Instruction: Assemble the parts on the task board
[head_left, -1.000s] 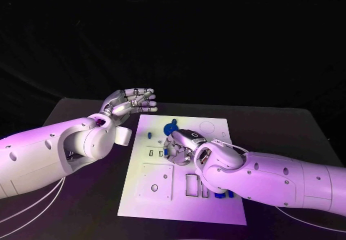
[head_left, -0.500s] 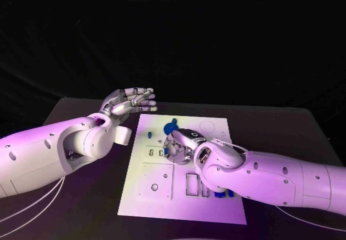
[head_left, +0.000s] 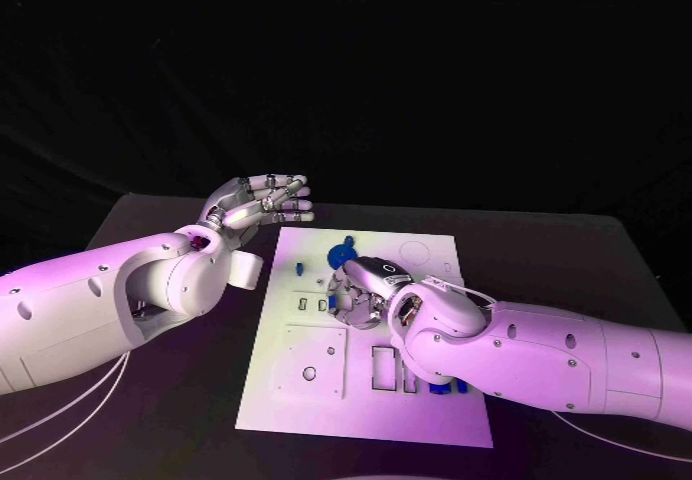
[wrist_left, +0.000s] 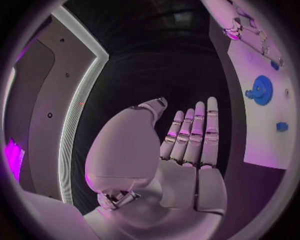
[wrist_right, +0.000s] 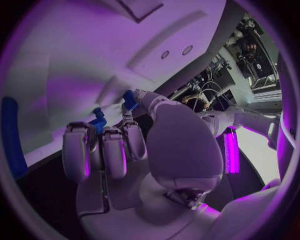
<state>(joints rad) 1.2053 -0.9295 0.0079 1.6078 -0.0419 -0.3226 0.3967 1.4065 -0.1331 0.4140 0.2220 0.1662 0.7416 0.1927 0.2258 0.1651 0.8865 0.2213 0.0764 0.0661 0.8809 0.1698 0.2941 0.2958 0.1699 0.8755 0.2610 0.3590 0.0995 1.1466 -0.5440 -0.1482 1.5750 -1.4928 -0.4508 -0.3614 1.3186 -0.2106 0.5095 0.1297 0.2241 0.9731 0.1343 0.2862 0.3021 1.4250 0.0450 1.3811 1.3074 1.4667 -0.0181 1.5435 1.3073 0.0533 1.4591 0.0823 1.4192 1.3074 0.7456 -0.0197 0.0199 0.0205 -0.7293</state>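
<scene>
near edge of board: a few blue parts (head_left: 444, 388) lie by the slots (head_left: 385, 368), half hidden under the right forearm
board (head_left: 289, 400): white plate in the middle of the black table (head_left: 173, 440), with rectangular cutouts and small holes
right hand (head_left: 361, 290): over the middle of the board, palm down, fingers curled toward the plate
right fingers (wrist_right: 103, 150): in the right wrist view they are bent in, tips down at the board; a small blue part (wrist_right: 129, 99) sits at the thumb tip and another blue piece (wrist_right: 98, 121) just beside the fingertips; it looks like a pinch, but I cannot tell for sure that the part is held
blue bar (wrist_right: 11, 135): long piece lying on the board, well apart from the fingertips
gear (head_left: 343, 254): blue toothed wheel on the far part of the board, just beyond the right hand; also plain in the left wrist view (wrist_left: 261, 90)
small blue block (wrist_left: 282, 126): on the board near the gear
left hand (head_left: 263, 205): raised off the table beyond the board's far left corner, palm partly down, holding nothing
left fingers (wrist_left: 194, 132): straight, side by side, thumb out to one side
</scene>
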